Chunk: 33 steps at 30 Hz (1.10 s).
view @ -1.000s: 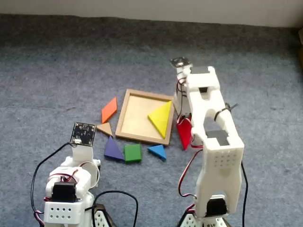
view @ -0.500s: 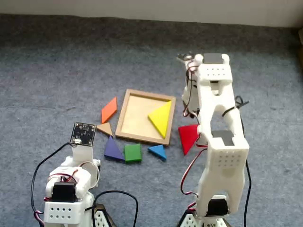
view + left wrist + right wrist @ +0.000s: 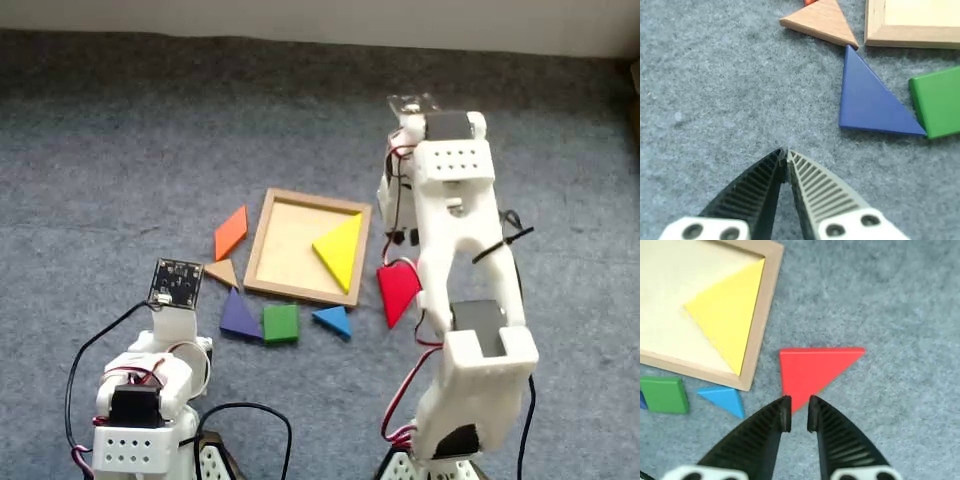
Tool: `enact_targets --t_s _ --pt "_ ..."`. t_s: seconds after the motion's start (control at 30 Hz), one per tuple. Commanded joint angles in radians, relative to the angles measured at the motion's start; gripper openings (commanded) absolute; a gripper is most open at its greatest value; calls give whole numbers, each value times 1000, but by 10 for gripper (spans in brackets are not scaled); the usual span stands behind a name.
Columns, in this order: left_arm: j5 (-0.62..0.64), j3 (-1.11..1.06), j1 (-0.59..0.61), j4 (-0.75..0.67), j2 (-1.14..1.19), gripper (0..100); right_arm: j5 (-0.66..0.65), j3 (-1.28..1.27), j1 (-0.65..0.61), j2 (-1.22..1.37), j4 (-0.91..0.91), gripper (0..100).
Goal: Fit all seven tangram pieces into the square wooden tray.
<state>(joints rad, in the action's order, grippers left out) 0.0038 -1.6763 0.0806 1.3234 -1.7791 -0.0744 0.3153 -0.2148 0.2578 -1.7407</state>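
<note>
— Where's the red triangle (image 3: 812, 371)?
— On the carpet (image 3: 890, 300) just beside the tray (image 3: 771, 290), below the raised tips of the right gripper (image 3: 798, 412); its jaws stand slightly apart, holding nothing.

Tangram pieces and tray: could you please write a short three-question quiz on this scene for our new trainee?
1. True or false: the yellow triangle lies inside the wooden tray.
2. Which piece lies closest to the tips of the right gripper? A) the green square B) the red triangle C) the orange piece
3. Fill in: ___ pieces lie on the carpet outside the tray.

Key: 1 true; 2 B; 3 six.
</note>
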Motion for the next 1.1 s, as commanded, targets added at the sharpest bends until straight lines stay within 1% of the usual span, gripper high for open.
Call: enact_targets --t_s 0.0,0.2,0.33,0.43,0.57,0.63,0.73,0.8,0.93,1.07 --pt "8 -19 12 3 -30 6 91 -85 -24 -163 30 70" --pt "8 -19 12 3 -30 6 373 -311 -18 -220 272 70" --pt "8 -19 12 3 -30 6 509 -397 -24 -220 387 70" --pt "8 -19 12 3 -30 6 528 -444 -19 -220 444 70" --pt "8 -19 12 3 -30 6 534 -458 -18 -220 450 82" --pt "8 -19 12 3 -30 6 539 -458 -18 -220 449 141" --pt "8 -19 12 3 -30 6 637 -466 -18 -219 449 255" --pt "8 -19 12 3 -30 6 683 -467 -21 -217 449 300" --pt "8 -19 12 3 -30 6 717 -481 -25 -183 458 307" --pt "8 -19 12 3 -30 6 732 -464 -39 -65 458 310"
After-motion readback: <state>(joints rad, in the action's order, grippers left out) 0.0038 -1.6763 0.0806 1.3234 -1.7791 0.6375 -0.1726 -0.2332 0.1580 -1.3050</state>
